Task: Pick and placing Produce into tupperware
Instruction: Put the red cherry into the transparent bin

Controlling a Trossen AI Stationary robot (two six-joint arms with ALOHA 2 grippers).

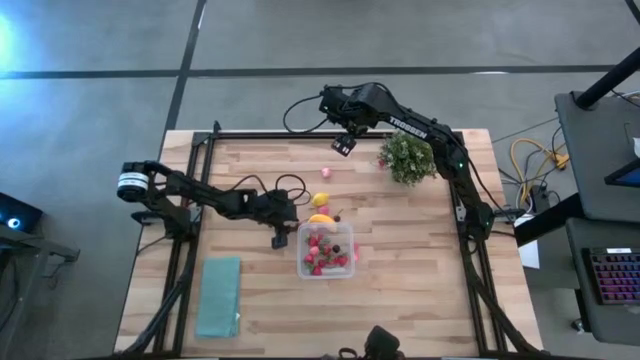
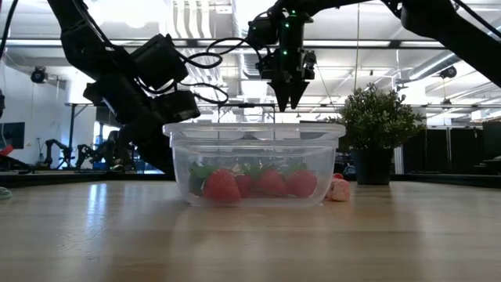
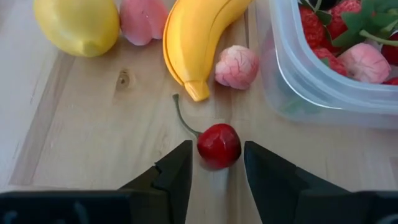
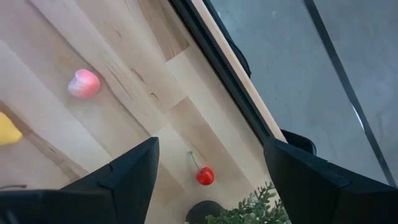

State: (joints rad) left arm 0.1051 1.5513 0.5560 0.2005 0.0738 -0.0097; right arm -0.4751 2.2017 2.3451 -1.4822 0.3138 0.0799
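"TROSSEN" stands in white on the right arm (image 1: 408, 124) (high view only).

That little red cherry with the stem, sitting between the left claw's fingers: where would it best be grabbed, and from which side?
Probably on the round body of the cherry, one finger on each side, from above. The left gripper already straddles it, open. The thin curved stem is too slight to pinch, and the banana lies just beyond.

A light wooden plank counter (image 1: 400, 290) stands on a grey concrete floor (image 1: 90, 40) crossed by dark seam lines. Beside it, a dark desk (image 1: 600, 180) carries a backlit keyboard (image 1: 612, 278). Behind, ceiling ducts (image 2: 192, 19) run overhead.
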